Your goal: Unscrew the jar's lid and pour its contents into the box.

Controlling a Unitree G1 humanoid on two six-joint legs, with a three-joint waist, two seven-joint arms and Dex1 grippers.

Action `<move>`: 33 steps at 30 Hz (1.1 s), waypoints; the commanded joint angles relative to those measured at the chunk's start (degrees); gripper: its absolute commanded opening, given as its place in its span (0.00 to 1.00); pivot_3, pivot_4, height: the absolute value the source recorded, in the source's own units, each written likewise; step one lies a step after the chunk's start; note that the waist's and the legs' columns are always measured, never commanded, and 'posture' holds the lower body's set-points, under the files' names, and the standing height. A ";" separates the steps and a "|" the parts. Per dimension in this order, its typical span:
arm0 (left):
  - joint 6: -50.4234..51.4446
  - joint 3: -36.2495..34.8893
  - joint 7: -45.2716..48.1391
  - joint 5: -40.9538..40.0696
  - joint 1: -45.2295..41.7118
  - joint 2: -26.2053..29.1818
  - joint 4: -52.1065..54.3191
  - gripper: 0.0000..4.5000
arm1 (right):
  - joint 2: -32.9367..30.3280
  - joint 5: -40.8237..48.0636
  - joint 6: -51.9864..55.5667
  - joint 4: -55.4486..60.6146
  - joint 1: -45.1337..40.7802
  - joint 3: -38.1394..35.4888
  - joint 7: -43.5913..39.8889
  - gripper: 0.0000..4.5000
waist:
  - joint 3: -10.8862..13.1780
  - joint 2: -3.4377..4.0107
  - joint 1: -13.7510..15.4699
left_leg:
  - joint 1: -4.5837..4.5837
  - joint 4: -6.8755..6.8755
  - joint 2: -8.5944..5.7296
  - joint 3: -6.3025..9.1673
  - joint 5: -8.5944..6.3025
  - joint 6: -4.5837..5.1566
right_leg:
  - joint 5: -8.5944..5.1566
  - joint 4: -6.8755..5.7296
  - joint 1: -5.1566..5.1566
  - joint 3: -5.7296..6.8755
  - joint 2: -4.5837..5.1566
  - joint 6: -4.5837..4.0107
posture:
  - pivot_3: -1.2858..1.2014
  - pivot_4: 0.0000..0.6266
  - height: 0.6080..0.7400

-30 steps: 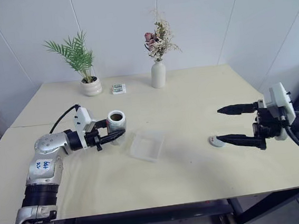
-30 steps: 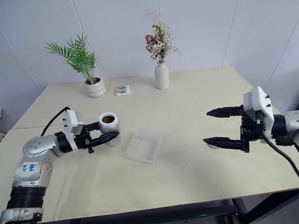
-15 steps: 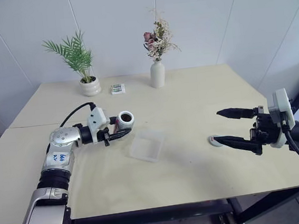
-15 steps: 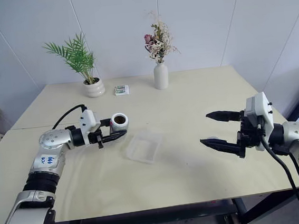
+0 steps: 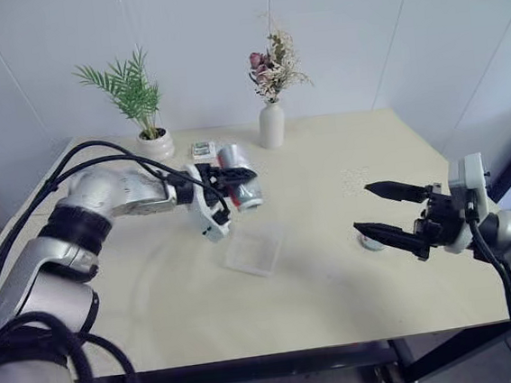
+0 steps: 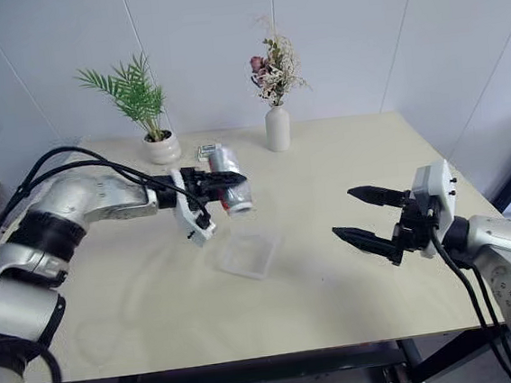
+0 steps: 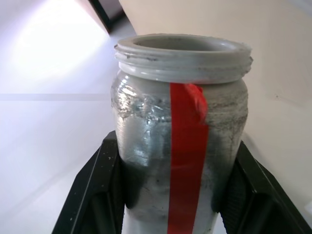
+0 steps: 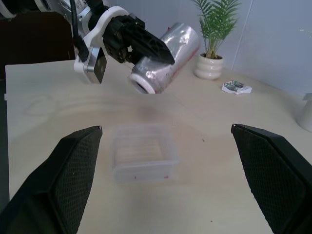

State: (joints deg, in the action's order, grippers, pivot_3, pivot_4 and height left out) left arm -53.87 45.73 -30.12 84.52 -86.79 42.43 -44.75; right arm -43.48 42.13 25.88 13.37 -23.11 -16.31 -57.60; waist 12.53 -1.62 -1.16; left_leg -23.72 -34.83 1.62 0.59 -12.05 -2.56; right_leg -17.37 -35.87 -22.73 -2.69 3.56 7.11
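You see left gripper (image 6: pixel 223 184) clamping tilted jar (image 6: pixel 230 179) above box (image 6: pixel 248 252); right gripper (image 6: pixel 359 215) spread wide, empty, lid (image 5: pixel 369 241) beside.

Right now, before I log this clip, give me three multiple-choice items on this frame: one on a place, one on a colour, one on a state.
1. Where is the lid?
A. On the table near the right tool
B. Screwed on the jar
C. Inside the box

2. What colour is the stripe on the jar?
A. Blue
B. Red
C. Green

3. How is the jar held?
A. Standing upright on the table
B. Lying inside the box
C. Tilted in the left tool, mouth angled down above the box

Answers:
1 A: the round cap lies flat on the tabletop beside the open right tool.
2 B: the left wrist view shows a red strip down its side.
3 C: the right wrist view shows the open mouth angled toward the box.
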 commanded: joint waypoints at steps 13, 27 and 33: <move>8.75 18.47 -19.26 11.51 -12.24 -8.95 -13.92 0.44 | 6.84 -1.39 -3.64 -2.37 -4.98 2.00 2.67 0.99 | 0.00 -0.01 0.09 | -0.77 -0.34 0.02 -0.80 -0.18 0.16 | 0.04 -0.38 -1.16 -0.69 0.01 0.20 | 0.52 0.24 1.00; -6.06 -28.82 53.15 -56.01 2.10 -10.74 -36.69 0.44 | 6.89 -0.58 -1.79 -1.96 -6.62 2.55 2.77 0.99 | -0.03 0.06 0.13 | -0.50 -0.61 0.06 -1.10 -0.18 0.17 | 0.05 -0.77 -1.14 -0.86 -0.01 0.17 | 0.52 0.24 1.00; 24.84 -49.75 75.57 -83.63 12.97 -11.13 -20.04 0.44 | 7.81 0.11 -0.51 -0.42 -8.23 4.41 3.00 0.99 | -0.02 0.03 -0.41 | -0.59 -1.20 0.08 -0.97 -0.22 0.23 | 0.08 -1.25 -1.11 -0.85 -0.02 0.16 | 0.52 0.24 1.00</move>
State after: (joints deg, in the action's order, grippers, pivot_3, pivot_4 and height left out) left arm -35.87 0.35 43.37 7.95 -74.24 30.19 -71.08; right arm -35.71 40.94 25.33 10.68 -30.03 -11.40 -54.94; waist 12.51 -1.59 -1.57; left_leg -24.28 -36.08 1.70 -0.35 -12.27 -2.32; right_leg -17.28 -37.17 -23.78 -3.54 3.54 7.27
